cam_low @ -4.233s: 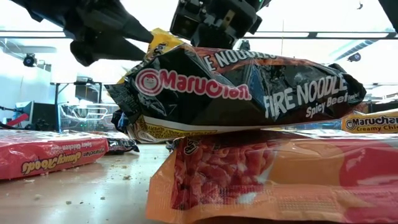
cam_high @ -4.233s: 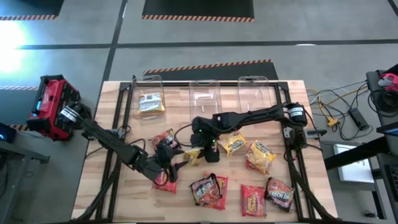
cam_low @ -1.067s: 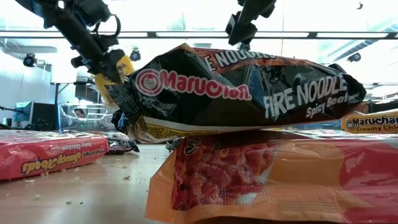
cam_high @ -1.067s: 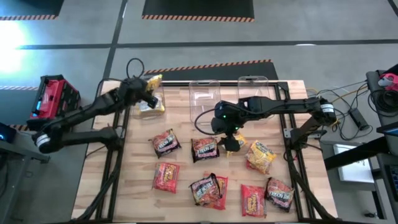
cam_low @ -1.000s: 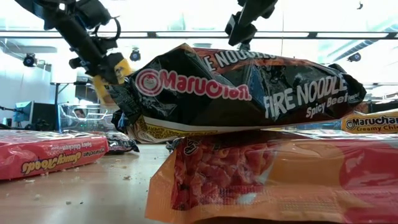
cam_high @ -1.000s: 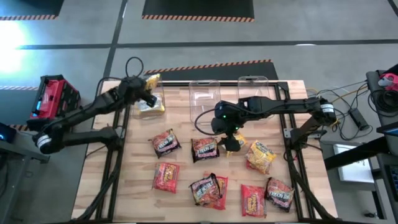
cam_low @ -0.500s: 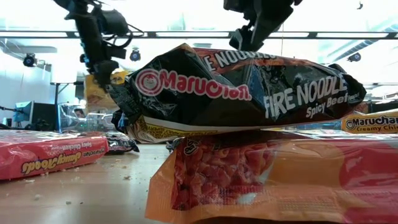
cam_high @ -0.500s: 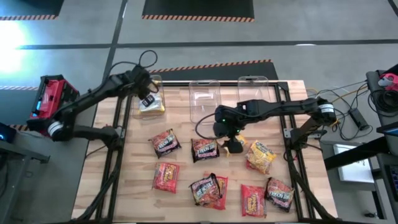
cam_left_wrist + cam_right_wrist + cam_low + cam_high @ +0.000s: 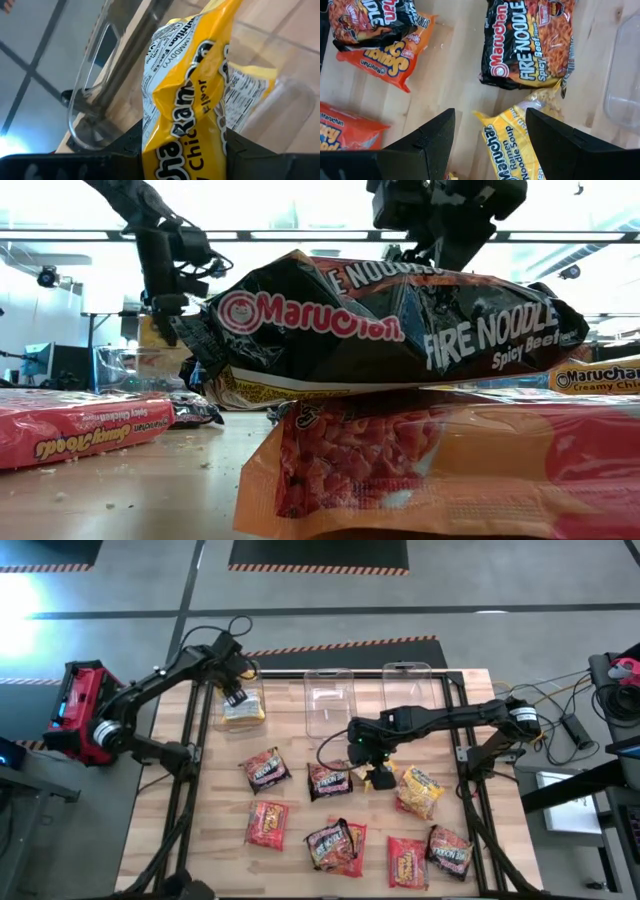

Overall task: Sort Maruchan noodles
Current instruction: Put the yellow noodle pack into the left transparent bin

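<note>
Maruchan noodle packets in dark, red and yellow wrappers lie flat over the table's middle and near half. My left gripper (image 9: 237, 697) hangs over the left clear bin (image 9: 240, 675), shut on a yellow packet (image 9: 190, 85). Another yellow packet (image 9: 243, 711) lies in that bin. My right gripper (image 9: 372, 773) is open and points down over a yellow packet (image 9: 512, 147) at the table's middle. One finger stands on either side of that packet's end, clear of it. A dark Fire Noodle packet (image 9: 525, 42) lies just beyond. My left gripper pinches one end of the yellow packet (image 9: 182, 142) between its two fingers (image 9: 125, 150). It comes from above, slanting steeply down. The crumpled packet reaches on past the fingers into the bin's mouth. Whether its free end touches the packet below, I cannot tell.
Two more clear bins (image 9: 328, 695) (image 9: 410, 685) stand along the far edge. A dark packet (image 9: 390, 330) lies on an orange one (image 9: 440, 470) close to the low camera. Another yellow packet (image 9: 418, 790) lies right of my right gripper. Black frame rails run along both table sides.
My left gripper has swung toward the far edge over the left bin and tipped from slanting to steeply down. The yellow packet has gone from beside the gripper to between its fingers. My right gripper has moved sideways toward the yellow packet at the middle and opened wider.
</note>
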### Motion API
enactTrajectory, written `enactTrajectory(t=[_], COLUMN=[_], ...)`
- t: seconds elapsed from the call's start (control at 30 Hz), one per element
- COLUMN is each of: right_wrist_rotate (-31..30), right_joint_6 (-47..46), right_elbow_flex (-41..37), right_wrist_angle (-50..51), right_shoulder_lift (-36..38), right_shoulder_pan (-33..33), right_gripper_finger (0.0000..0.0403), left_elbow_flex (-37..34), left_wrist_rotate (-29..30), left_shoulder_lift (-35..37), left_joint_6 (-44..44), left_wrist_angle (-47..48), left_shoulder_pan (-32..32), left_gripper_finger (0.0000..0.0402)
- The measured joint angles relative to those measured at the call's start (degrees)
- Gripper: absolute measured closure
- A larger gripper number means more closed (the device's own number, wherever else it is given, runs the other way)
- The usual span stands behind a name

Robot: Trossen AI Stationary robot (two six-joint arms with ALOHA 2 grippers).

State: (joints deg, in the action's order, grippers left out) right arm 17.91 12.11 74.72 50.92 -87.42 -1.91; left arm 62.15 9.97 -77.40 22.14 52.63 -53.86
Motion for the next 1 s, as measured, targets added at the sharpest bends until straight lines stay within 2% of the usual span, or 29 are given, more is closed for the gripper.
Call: enactTrajectory(t=[0.1, 0.33, 0.5, 0.6, 0.9, 1.0], right_wrist_rotate=[0.01, 0.02, 0.02, 0.02, 0.00, 0.02], right_joint_6=[1.39, 2.77, 4.00, 4.49, 4.46, 4.44], right_elbow_flex=[0.00, 0.00, 0.00, 0.00, 0.00, 0.00], right_wrist_angle=[-0.67, -0.66, -0.66, -0.66, -0.66, -0.68], right_shoulder_lift=[0.00, 0.00, 0.00, 0.00, 0.00, 0.00], right_shoulder_pan=[0.00, 0.00, 0.00, 0.00, 0.00, 0.00], right_gripper_finger=[0.0172, 0.0172, 0.0172, 0.0172, 0.0172, 0.0172], left_elbow_flex=[0.00, -0.02, -0.04, 0.02, -0.06, -0.09], left_wrist_rotate=[-3.47, -3.66, -8.37, -9.20, -8.91, -6.52], left_shoulder_lift=[-0.94, -5.62, -8.48, -9.15, -9.34, -9.36], left_joint_6=[2.01, 5.26, 8.99, 10.87, 6.07, 4.27], left_wrist_angle=[-1.65, -4.22, -4.21, -4.54, -8.16, -10.07], left_shoulder_pan=[-2.01, -5.02, -5.67, -5.90, -6.82, -7.14], left_gripper_finger=[0.0288, 0.0287, 0.0287, 0.0287, 0.0272, 0.0260])
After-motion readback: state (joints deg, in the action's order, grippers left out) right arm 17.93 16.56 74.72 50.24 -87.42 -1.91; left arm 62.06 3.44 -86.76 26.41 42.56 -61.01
